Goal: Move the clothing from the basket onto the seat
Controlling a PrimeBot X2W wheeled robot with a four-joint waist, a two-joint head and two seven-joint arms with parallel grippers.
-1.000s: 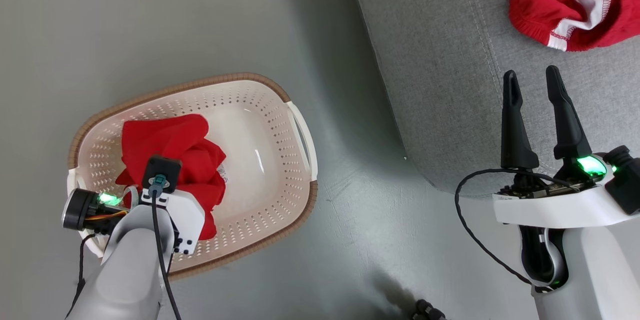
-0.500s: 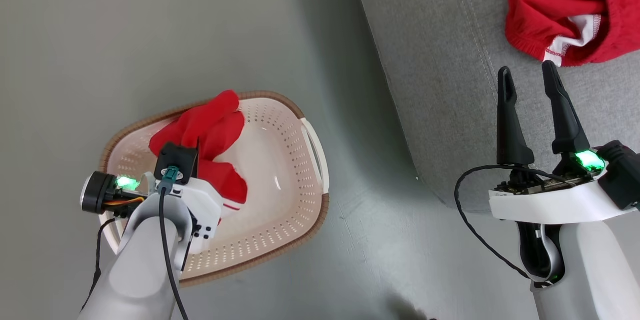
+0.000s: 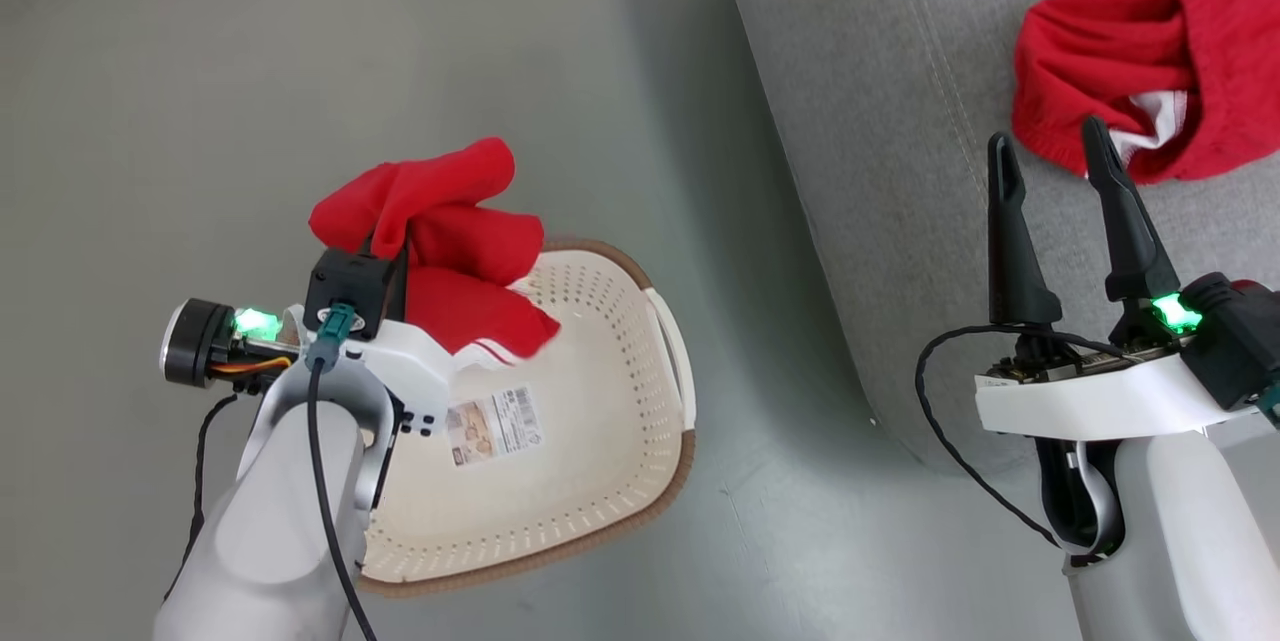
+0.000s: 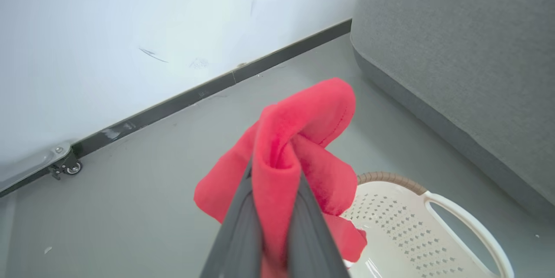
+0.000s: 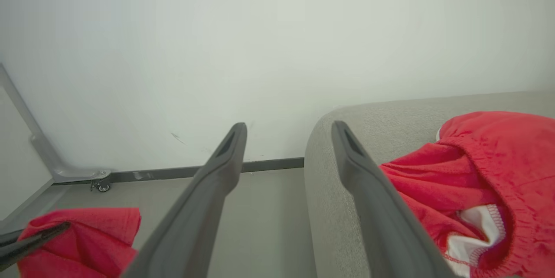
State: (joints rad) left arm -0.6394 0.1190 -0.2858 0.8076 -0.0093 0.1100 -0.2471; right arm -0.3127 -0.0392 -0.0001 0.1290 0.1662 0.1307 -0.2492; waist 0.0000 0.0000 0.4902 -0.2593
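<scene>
- My left gripper (image 4: 275,182) is clamped tight on a fold of the red garment (image 4: 303,113). The fingertips are buried in cloth, so I can't see how deep the bite goes.
- That garment hangs bunched from the grip, up over the far rim of the basket (image 3: 620,321). Its white-trimmed lower edge looks clear of the basket's base, but from the head view I can't be sure it is free of the rim.
- My right gripper (image 3: 1047,134) stands wide open and empty over the seat (image 3: 880,171). Its tips are just beside the other garment (image 3: 1130,61), which already lies there.
- Step in hand, as I judge it: carrying the last piece from basket to seat. The basket's base shows its label (image 3: 493,426) and no more red, though my left forearm (image 3: 270,541) covers the near corner.
- The next move calls for a swing to the right across the floor (image 3: 760,481). It must be high enough for the trailing cloth to pass the seat's rounded edge. Then I would open over the cushion, away from the right arm.
- Cut off: the other garment runs out of the head view at top and right, and the seat extends past the frame.
</scene>
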